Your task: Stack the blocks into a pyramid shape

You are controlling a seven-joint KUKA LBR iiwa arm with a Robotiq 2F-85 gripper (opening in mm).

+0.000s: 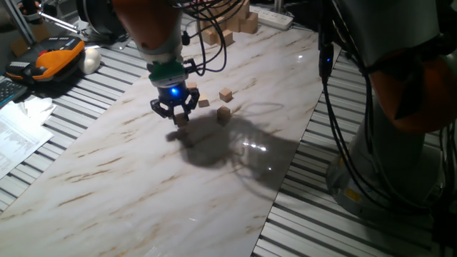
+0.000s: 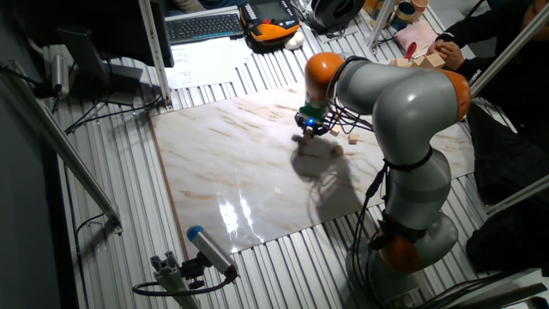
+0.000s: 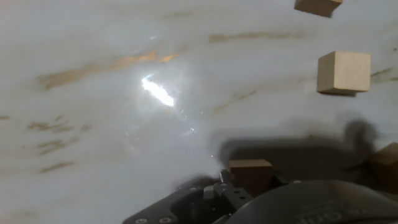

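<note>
My gripper [image 1: 176, 114] hangs just above the marble board [image 1: 143, 185], left of the loose blocks. It is shut on one small tan cube [image 3: 250, 174], which shows between the fingers in the hand view and at the fingertips in one fixed view [image 1: 182, 121]. Two more cubes [image 1: 226, 94] [image 1: 223, 114] lie to the right of the gripper. Another small cube [image 1: 203, 103] sits close behind the fingers. In the hand view a free cube [image 3: 343, 72] lies at upper right, one [image 3: 317, 5] at the top edge and one [image 3: 387, 163] at the right edge. The gripper also shows in the other fixed view [image 2: 309, 129].
A pile of larger pale wooden blocks [image 1: 230, 28] lies at the board's far end beside a white power strip [image 1: 271, 17]. Orange tools [image 1: 53, 57] and papers [image 1: 18, 135] lie on the slatted table to the left. Cables [image 1: 214, 50] hang from the arm.
</note>
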